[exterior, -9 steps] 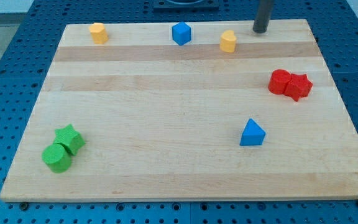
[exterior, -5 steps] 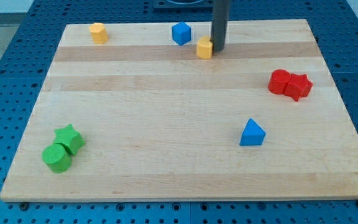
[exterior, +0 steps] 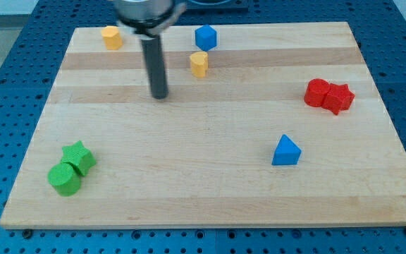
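Contact is absent at my tip (exterior: pixel 160 97): the rod ends on bare board, clear of every block. No pincer is fitted, so nothing opens, closes or is held; the rod can only push sideways.

Nearest block: the yellow heart (exterior: pixel 199 63), near the tip toward the view's upper right but apart from it. Just beyond it, toward the view's top, sits the blue cube (exterior: pixel 205 37). A second yellow block (exterior: pixel 111 37) sits near the top left corner of the wooden worktop (exterior: pixel 210 190).

Risks, as judged from this layout:
- An off-centre push on the yellow heart could let it turn or slip round the rod.
- A push toward the view's top could drive it into the blue cube, or off the near top edge.

Further out: two red blocks (exterior: pixel 328 95), touching, at the view's right; a blue triangular block (exterior: pixel 286 151) at lower right; a green star (exterior: pixel 80 156) touching a green cylinder (exterior: pixel 64 178) at lower left
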Robot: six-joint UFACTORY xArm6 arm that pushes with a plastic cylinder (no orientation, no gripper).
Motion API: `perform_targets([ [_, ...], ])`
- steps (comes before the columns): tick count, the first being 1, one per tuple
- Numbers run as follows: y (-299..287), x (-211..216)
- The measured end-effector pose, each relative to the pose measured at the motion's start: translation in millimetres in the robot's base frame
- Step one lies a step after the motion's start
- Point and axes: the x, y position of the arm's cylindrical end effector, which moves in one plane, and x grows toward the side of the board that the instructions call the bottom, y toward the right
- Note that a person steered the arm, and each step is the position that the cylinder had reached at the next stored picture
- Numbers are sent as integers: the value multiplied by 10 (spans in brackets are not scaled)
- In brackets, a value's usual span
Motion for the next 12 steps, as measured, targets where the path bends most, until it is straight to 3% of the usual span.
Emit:
perform_targets([
  [3, -1279, 501],
  [7, -1396, 1772],
  [12, -971, 1343],
])
